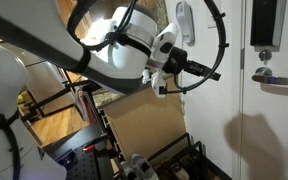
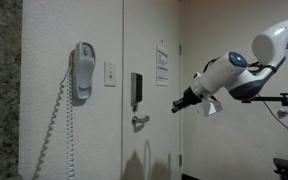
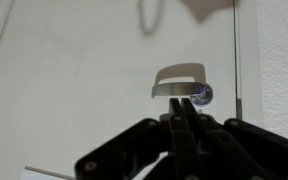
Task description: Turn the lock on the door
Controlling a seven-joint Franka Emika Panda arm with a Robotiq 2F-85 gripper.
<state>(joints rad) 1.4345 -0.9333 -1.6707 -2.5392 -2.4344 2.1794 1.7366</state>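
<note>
The white door (image 1: pixel 284 120) carries the lock (image 1: pixel 267 22), a tall black box with a small silver knob (image 1: pixel 266 55) at its lower end. A silver lever handle (image 1: pixel 276 78) sits just below it. Both exterior views show the lock (image 2: pixel 136 88) and the door (image 2: pixel 149 40). My gripper (image 1: pixel 216 73) is shut and empty, in the air some way from the door, at about handle height (image 2: pixel 175 105). In the wrist view the shut fingertips (image 3: pixel 187 103) point at the lever handle (image 3: pixel 179 82). I cannot make out the lock there.
A wall phone (image 2: pixel 82 70) with a coiled cord and a light switch (image 2: pixel 110 72) are beside the door, and a posted sign (image 2: pixel 162 66) is on it. A tan panel (image 1: pixel 144 125) and dark equipment (image 1: pixel 134 160) stand below the arm.
</note>
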